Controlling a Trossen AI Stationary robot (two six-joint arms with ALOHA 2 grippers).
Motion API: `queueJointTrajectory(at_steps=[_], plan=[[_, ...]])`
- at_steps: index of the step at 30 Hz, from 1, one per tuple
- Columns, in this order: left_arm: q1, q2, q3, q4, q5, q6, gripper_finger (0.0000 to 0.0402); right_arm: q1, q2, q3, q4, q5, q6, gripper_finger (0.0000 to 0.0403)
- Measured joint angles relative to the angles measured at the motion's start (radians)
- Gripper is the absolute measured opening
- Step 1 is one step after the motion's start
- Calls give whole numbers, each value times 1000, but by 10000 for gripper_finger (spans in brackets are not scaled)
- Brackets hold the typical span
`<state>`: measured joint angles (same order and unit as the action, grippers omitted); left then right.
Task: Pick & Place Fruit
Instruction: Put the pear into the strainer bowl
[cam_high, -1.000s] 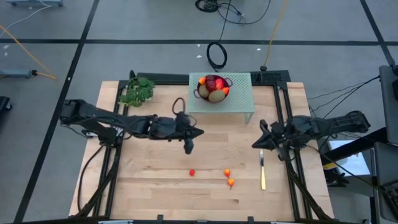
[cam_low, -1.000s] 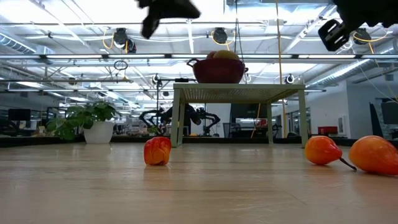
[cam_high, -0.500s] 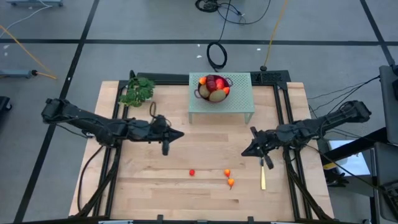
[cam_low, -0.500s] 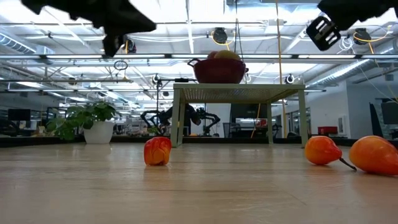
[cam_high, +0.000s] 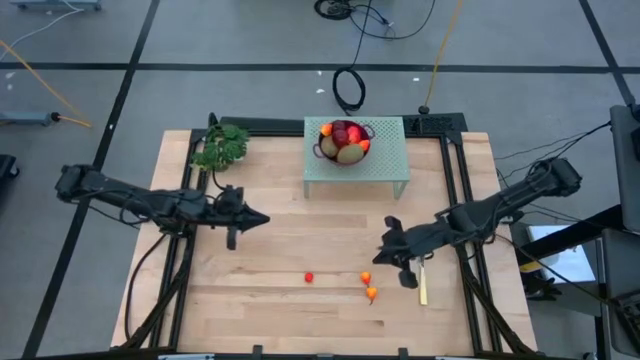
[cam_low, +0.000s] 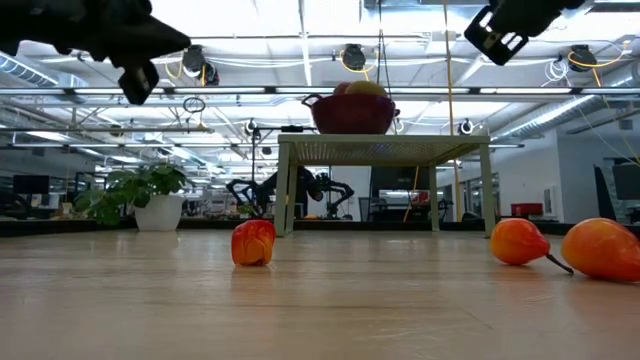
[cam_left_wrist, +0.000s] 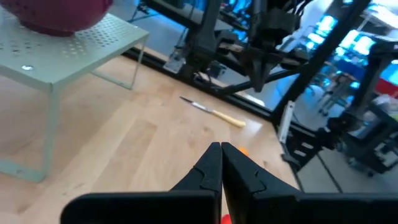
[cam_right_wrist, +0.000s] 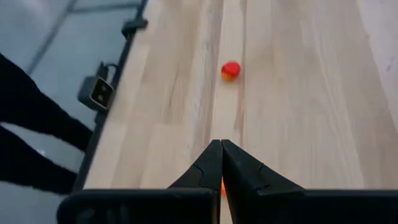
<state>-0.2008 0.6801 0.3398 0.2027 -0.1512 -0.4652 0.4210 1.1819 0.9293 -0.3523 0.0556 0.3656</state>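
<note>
High view: the right gripper (cam_high: 384, 256) is pressed together, holding nothing, near two orange fruits (cam_high: 368, 285). The left gripper (cam_high: 262, 218) is pressed together and empty too.

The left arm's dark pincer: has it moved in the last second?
Yes. The left pincer has drawn back leftward, away from the pale green perforated stand, toward the leafy green sprig's side.

open boards (cam_high: 270, 300), rack (cam_high: 385, 165) (far side)
</note>
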Motion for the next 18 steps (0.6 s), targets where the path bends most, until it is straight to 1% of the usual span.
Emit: queueJointTrajectory(at_steps=[2,5,12,15,18], plan=[[0,-35,-14,-22,23,0,2,0,48,50,-65,0,0,4],[0,-75,-17,-75,51,19,6,0,121,117,-110,-3,-2,4],[0,-137,-17,-152,56,61,10,0,266,250,-236,-10,-11,4],[0,-142,-17,-159,56,62,10,0,311,299,-284,-62,-14,12],[0,-147,-17,-164,56,66,10,0,347,327,-300,-115,-11,29]])
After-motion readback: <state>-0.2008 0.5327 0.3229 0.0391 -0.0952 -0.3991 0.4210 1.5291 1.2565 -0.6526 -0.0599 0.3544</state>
